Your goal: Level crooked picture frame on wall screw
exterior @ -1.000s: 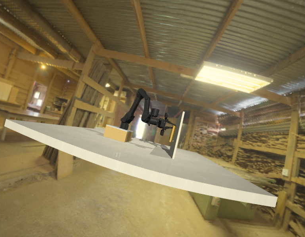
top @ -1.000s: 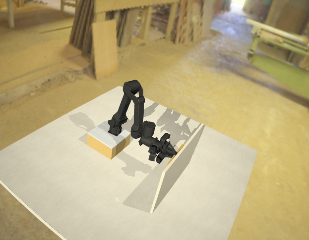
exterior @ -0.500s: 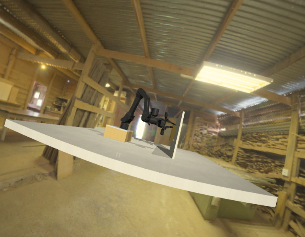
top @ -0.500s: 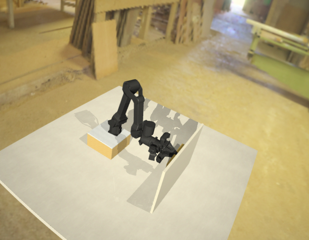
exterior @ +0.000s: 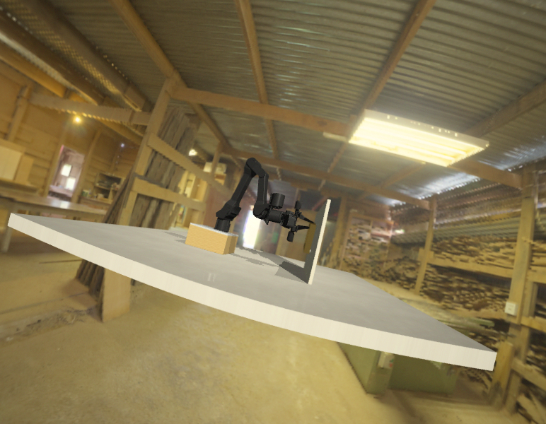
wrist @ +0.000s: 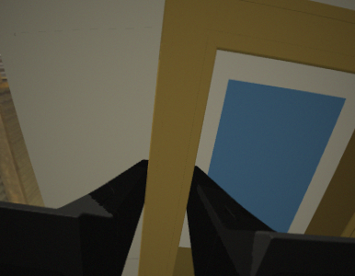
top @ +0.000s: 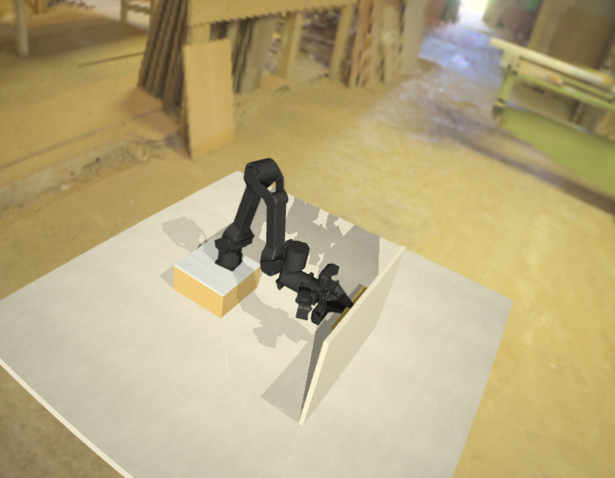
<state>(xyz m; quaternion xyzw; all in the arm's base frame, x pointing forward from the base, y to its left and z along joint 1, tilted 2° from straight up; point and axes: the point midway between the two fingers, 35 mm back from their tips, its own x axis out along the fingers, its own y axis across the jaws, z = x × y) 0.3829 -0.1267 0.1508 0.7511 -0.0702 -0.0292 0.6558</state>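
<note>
The picture frame [top: 339, 320] [exterior: 308, 242] [wrist: 175, 115] has a gold-brown border, a pale mat and a blue centre. It is at the near face of the upright wall panel [top: 364, 313] [exterior: 319, 242] [wrist: 85, 115]. My gripper [top: 352, 305] [exterior: 312, 225] [wrist: 168, 170] is shut on the frame's left side bar, one finger on each side of it. In the wrist view the frame's top edge slopes down to the right, but the camera looks at an angle, so I cannot tell how level it is. The screw and the notched strip are hidden.
The arm stands on a wooden block [top: 197, 290] [exterior: 204, 238] with a pale top, on the pale table [top: 142, 370] [exterior: 172, 260]. The wall panel rises from the table just beyond the gripper. The frame's right part runs out of the wrist view.
</note>
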